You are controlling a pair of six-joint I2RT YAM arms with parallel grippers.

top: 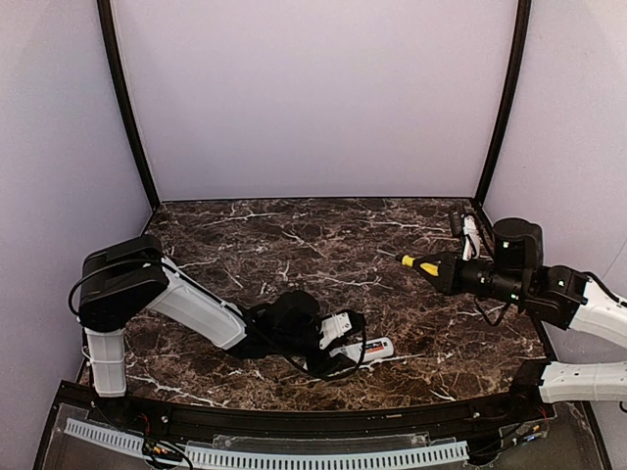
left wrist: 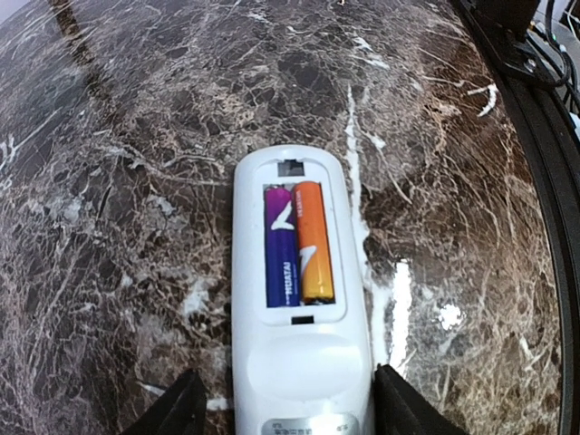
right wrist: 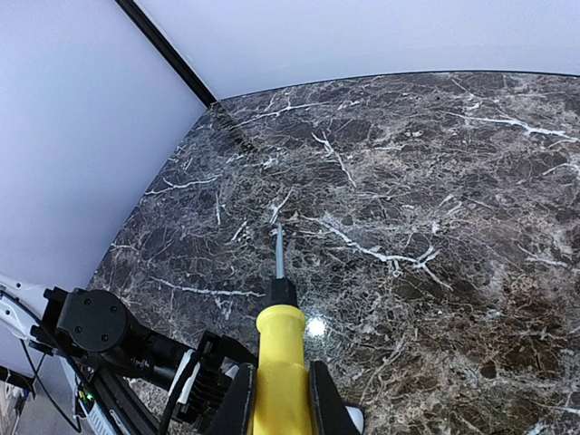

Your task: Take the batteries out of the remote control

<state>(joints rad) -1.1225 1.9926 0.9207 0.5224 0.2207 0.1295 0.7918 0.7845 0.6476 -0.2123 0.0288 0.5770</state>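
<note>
Remote control [left wrist: 299, 362] lies back-up on worktop [left wrist: 136, 136], batteries [left wrist: 299, 245] seated in the open recess. Left claw [left wrist: 290, 406] straddles one end, jaws apart, not clamped. Right claw [right wrist: 283, 399] grips yellow screwdriver [right wrist: 279, 335], well apart. Risk: unclamped remote skids under prying; a cell springs away.

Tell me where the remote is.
Top view: the remote lies front-centre on the table, straddled by the left gripper. Left wrist view shows it back up, batteries inside.
</note>
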